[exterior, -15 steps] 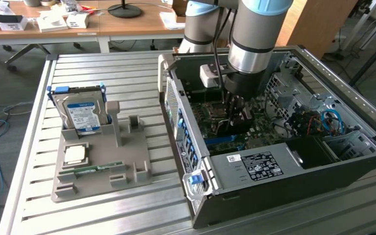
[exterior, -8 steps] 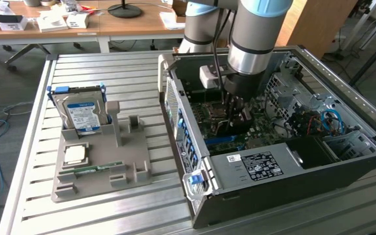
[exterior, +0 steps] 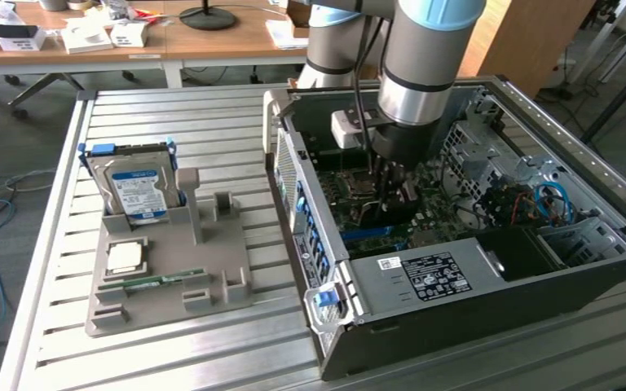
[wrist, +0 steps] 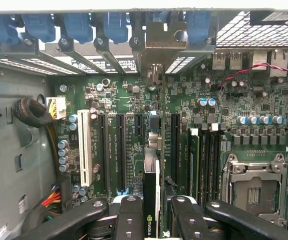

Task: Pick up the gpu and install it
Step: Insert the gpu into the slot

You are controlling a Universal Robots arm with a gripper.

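Observation:
My gripper (exterior: 391,195) reaches down inside the open computer case (exterior: 574,269), over the green motherboard (exterior: 443,213). In the wrist view the gpu (wrist: 153,185) appears edge-on, a thin dark card with a small green logo near my fingers. The gripper (wrist: 154,222) is shut on it, one black finger (wrist: 128,220) on each side. The card's silvery metal bracket (wrist: 159,47) stands against the case's rear slot openings. The card's edge lines up along a long black expansion slot (wrist: 155,132). Whether it is seated in the slot I cannot tell.
Blue slot latches (wrist: 78,25) line the case's rear wall. Memory sticks (wrist: 196,160) and the CPU socket (wrist: 254,187) lie beside the card, cables (wrist: 31,112) on the other side. Outside the case, a grey holder (exterior: 166,277) carries a blue-labelled hard drive (exterior: 137,189).

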